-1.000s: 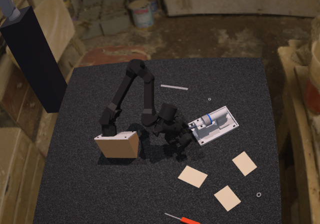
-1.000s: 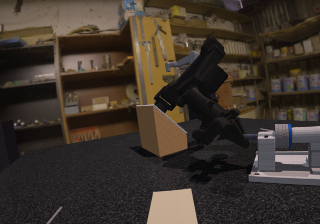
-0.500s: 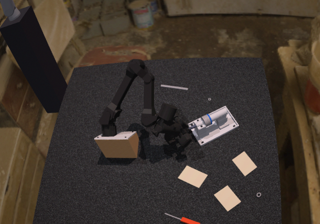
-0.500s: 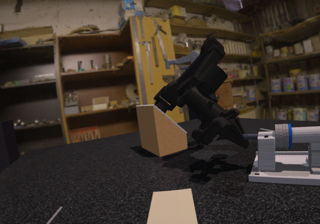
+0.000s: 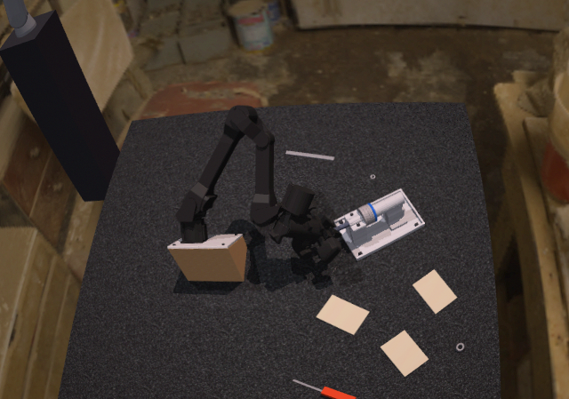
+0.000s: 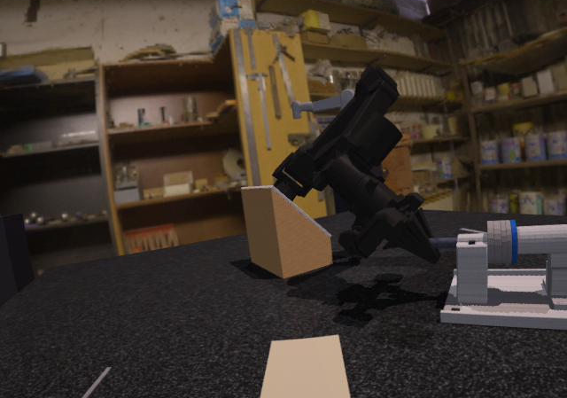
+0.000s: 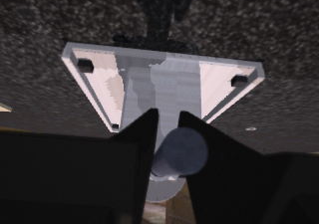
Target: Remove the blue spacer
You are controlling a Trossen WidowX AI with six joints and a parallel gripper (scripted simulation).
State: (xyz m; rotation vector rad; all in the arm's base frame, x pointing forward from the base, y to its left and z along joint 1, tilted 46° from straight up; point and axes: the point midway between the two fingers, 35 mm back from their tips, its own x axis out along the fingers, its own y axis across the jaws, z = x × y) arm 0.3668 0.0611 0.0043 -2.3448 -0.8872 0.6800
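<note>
A white fixture base [image 5: 390,239] [image 6: 512,320] [image 7: 107,80] carries the big housing block [image 5: 390,203] [image 6: 540,238] and a smaller end block [image 6: 471,272] [image 7: 176,92]. The blue spacer [image 5: 372,211] [image 6: 514,241] is up on the shaft line, against the housing. Several grey spacers [image 5: 366,213] [image 6: 499,241] sit side by side between it and the end block. The dark blue-grey shaft [image 5: 343,226] [image 6: 446,242] [image 7: 183,150] sticks out of the end block. My gripper [image 5: 339,230] [image 6: 434,248] [image 7: 167,116] is shut on its outer end. How deep the shaft reaches into the housing is hidden.
A wooden wedge mount [image 5: 209,264] [image 6: 302,247] stands under the arm's base. Three beige cards [image 5: 342,314] [image 5: 434,291] [image 5: 404,353], two small rings [image 5: 372,173] [image 5: 456,349], a pale bar [image 5: 309,155] and a red-handled screwdriver [image 5: 337,393] lie on the table.
</note>
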